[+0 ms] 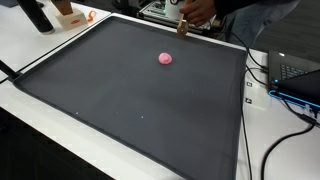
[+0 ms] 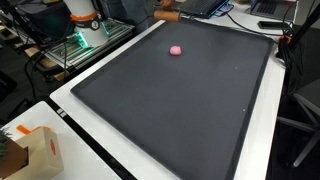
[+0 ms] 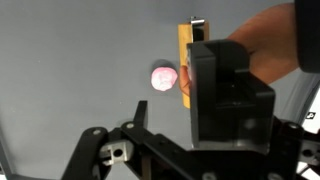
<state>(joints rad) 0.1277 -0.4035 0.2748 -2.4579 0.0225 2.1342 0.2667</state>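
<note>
A small pink ball [image 1: 165, 58] lies on the black mat [image 1: 120, 90] toward its far side; it also shows in the other exterior view [image 2: 176, 49] and in the wrist view [image 3: 163, 77]. A person's hand [image 3: 270, 50] holds an orange-brown wooden object at the mat's far edge [image 1: 182, 28], a little way from the ball. My gripper [image 3: 150, 110] hangs above the mat, well clear of the ball. Its black fingers are spread apart and hold nothing. The gripper does not show in either exterior view.
The mat covers most of a white table [image 1: 40, 130]. Cables [image 1: 290, 130] and a laptop [image 1: 300, 80] lie beside it. A cardboard box [image 2: 40, 150] sits at one table corner. The robot's base [image 2: 82, 20] and cluttered equipment stand at the far side.
</note>
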